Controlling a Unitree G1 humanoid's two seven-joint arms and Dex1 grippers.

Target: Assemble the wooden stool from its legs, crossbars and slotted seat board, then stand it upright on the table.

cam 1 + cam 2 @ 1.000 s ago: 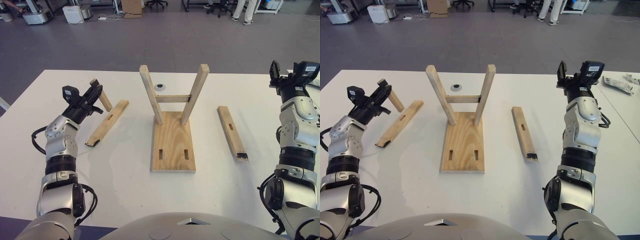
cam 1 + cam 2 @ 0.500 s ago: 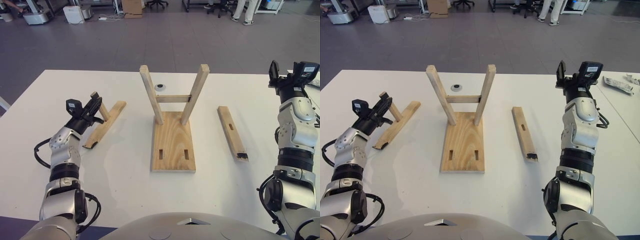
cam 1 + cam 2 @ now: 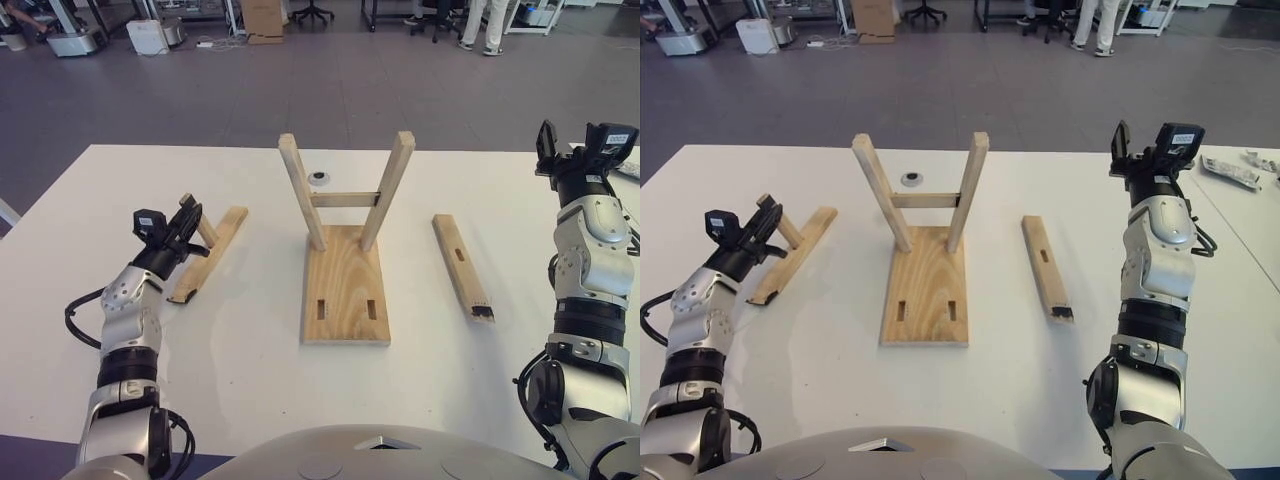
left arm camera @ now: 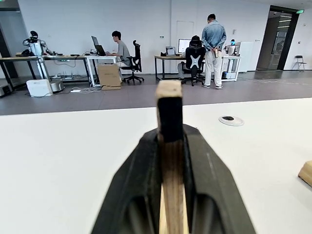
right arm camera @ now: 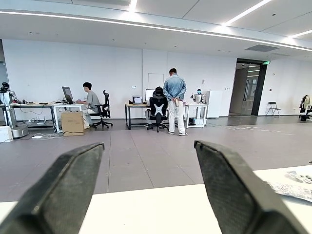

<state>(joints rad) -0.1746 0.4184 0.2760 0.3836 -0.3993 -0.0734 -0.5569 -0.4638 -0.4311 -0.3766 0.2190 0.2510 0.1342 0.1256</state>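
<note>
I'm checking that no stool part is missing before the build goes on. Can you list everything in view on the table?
seat board: one, light wood, flat at the table's centre, two empty slots at its near end.
fitted legs: two, light wood, standing up from the board's far end.
fitted crossbar: one, light wood, joining those legs.
left loose leg: one, light wood, flat, left of the board.
right loose leg: one, light wood, flat, right of the board.
loose crossbar: one, light wood, in the left gripper.
grommet: one, grey, in the table behind the legs.
table: one, white.
left gripper: black, shut on the loose crossbar, table's left side.
right gripper: black, open, raised at the far right.
</note>
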